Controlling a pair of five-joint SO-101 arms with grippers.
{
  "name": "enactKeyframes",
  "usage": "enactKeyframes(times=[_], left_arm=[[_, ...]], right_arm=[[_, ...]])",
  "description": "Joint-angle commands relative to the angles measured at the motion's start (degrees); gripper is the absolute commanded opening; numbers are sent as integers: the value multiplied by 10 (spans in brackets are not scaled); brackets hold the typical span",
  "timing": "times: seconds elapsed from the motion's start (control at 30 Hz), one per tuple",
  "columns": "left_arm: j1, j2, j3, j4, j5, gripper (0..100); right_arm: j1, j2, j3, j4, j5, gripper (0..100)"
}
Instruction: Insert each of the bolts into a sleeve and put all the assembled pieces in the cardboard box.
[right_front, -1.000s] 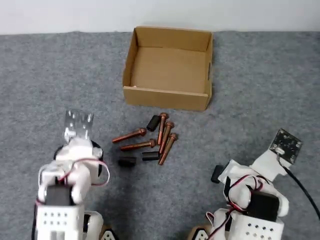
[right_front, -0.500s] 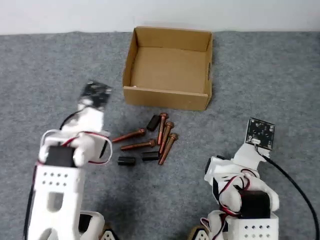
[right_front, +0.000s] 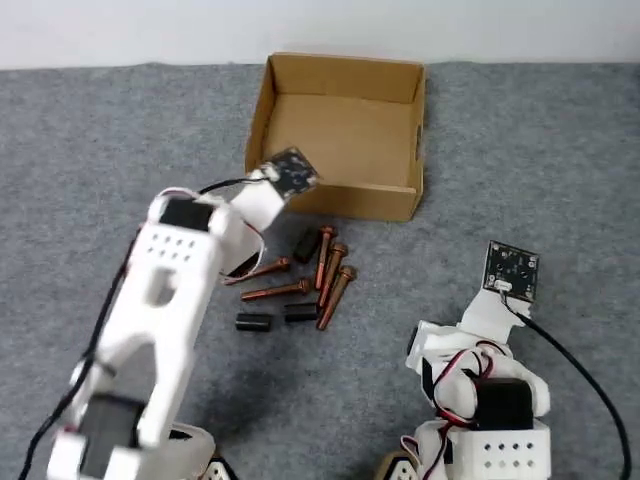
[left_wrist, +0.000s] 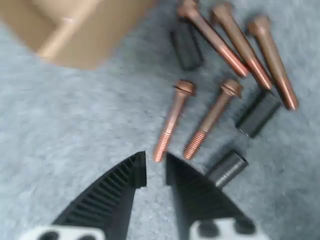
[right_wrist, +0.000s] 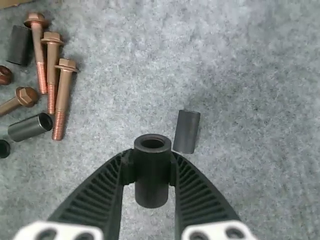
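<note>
Left gripper (left_wrist: 155, 170): jaws narrowly apart, near bolt (left_wrist: 172, 122) threads.
Right gripper (right_wrist: 151, 167): clamped on sleeve (right_wrist: 151, 150).
Bolts (right_front: 331, 275): 6 o'clock of cardboard box (right_front: 335, 200).
Technique: open wider, grip shank squarely.

We are finding the cardboard box (right_front: 330, 197) sitting at the far middle of the table (right_front: 540, 180). The bolts (right_front: 332, 272) are lying clustered just in front of it, three side by side and two crosswise to their left. Three sleeves (right_front: 254, 322) are lying among them, one between box and bolts and two on the near side. The left gripper (left_wrist: 155, 170) is hanging just beside the crosswise pair's threaded ends. Well right of the cluster, the right gripper (right_wrist: 151, 165) is holding the held sleeve (right_wrist: 151, 145), with a loose sleeve (right_wrist: 187, 131) lying just beside it.
</note>
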Motion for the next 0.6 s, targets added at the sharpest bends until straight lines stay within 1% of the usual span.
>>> enactKeyframes(times=[0.0, 0.07, 0.27, 0.43, 0.57], left_arm=[[8, 80, -80, 39, -43, 154], [7, 127, -116, 47, -56, 156], [8, 244, -211, 62, -61, 157], [10, 312, -262, 61, -61, 158], [10, 360, -279, 59, -59, 158]], right_arm=[[-2, -6, -3, -11, 5, 8], [-2, -6, -3, -11, 5, 8], [-2, -6, -3, -11, 5, 8], [-2, -6, -2, -11, 5, 8], [-2, -6, -2, -11, 5, 8]])
